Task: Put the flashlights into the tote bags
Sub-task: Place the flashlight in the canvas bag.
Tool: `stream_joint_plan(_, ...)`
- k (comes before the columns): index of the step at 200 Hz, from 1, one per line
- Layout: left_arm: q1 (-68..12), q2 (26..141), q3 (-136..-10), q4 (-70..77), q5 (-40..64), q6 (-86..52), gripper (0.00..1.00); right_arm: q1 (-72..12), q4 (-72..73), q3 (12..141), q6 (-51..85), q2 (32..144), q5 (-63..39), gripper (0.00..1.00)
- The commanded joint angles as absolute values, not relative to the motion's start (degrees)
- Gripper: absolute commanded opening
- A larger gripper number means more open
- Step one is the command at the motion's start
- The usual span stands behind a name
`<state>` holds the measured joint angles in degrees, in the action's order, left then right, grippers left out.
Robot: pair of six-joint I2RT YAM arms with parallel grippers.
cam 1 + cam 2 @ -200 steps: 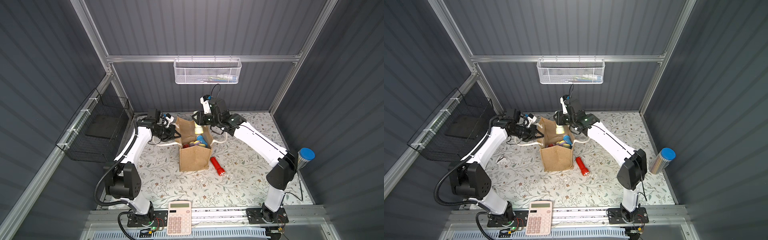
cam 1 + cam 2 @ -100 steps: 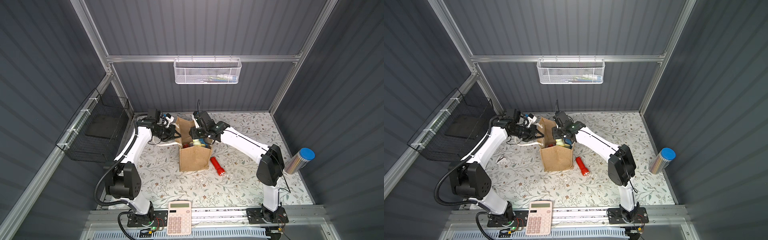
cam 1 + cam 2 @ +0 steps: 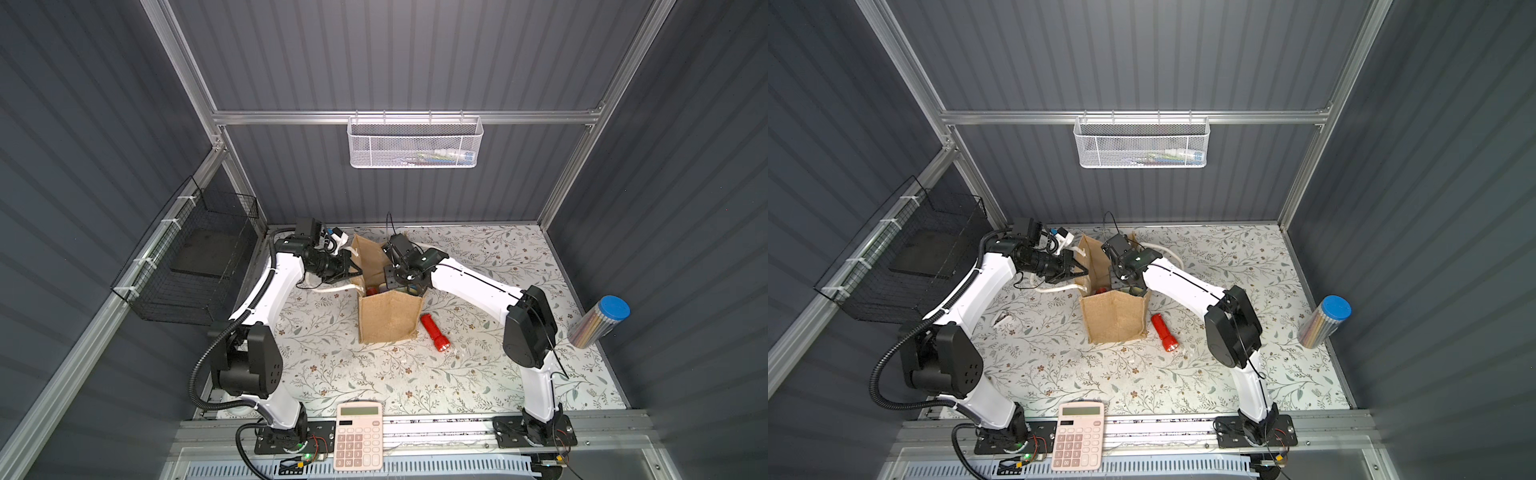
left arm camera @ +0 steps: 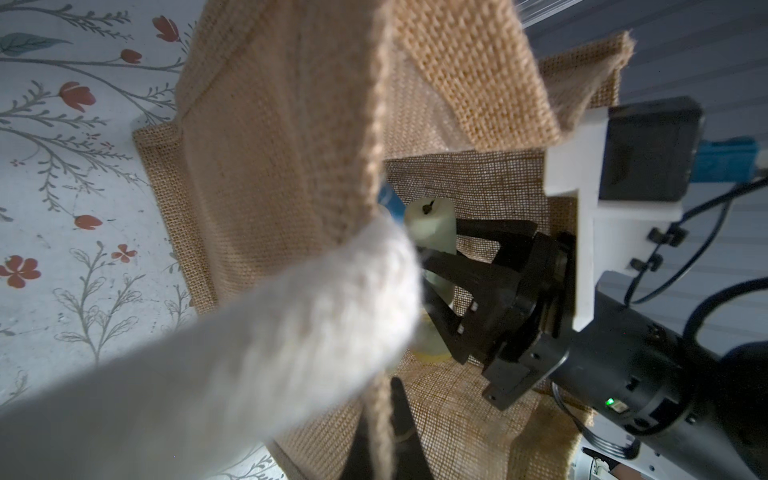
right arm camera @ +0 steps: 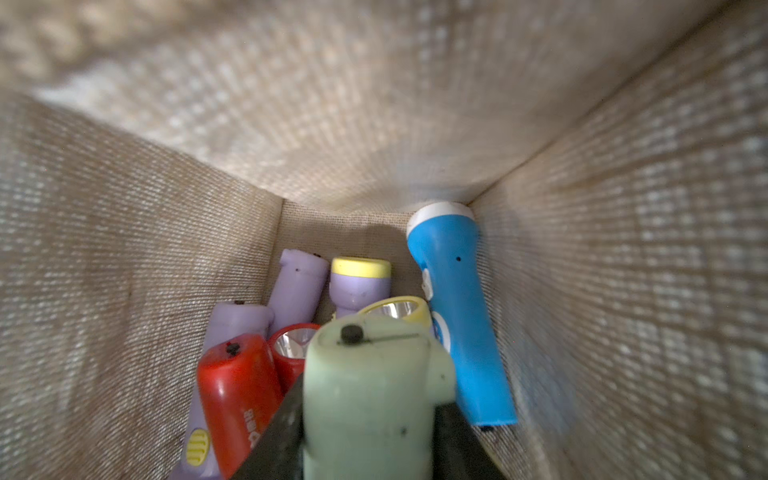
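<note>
The tan jute tote bag [image 3: 390, 318] [image 3: 1115, 320] stands open mid-table. My left gripper [image 4: 384, 432] is shut on its rim, just under a white rope handle [image 4: 249, 353]. My right gripper [image 5: 370, 401] reaches down inside the bag, shut on a pale green flashlight [image 5: 365, 395] [image 4: 430, 226]. Below it in the bag lie a blue flashlight [image 5: 453, 316], lilac flashlights [image 5: 299, 286] and a red flashlight [image 5: 237, 390]. Another red flashlight [image 3: 434, 332] [image 3: 1164, 332] lies on the table to the right of the bag.
A pink calculator [image 3: 359, 436] sits at the front edge. A blue-capped pencil tube [image 3: 598, 322] leans at the right wall. A white mesh basket [image 3: 413, 143] hangs on the back wall, and a black wire basket [image 3: 195, 266] on the left wall.
My right arm has come down from above the bag into its opening with the pale green flashlight. The left arm has kept its hold on the rim.
</note>
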<state>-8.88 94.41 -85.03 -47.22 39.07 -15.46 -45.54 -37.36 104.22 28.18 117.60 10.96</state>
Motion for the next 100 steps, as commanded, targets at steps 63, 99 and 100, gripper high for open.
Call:
stream_joint_plan(63,-8.4,94.6,-86.9,-48.0,39.9,-13.2,0.0,-45.1,-40.1,106.7,26.3,120.0,9.0,0.61)
stream_joint_plan(99,-8.4,94.0,-86.6,-47.9,40.1,-13.2,0.0,-44.9,-37.5,104.7,24.5,115.4,9.6,0.66)
stream_joint_plan(100,-8.4,94.0,-86.6,-47.9,40.1,-13.2,0.0,-44.9,-37.4,104.6,24.4,115.3,9.7,0.66)
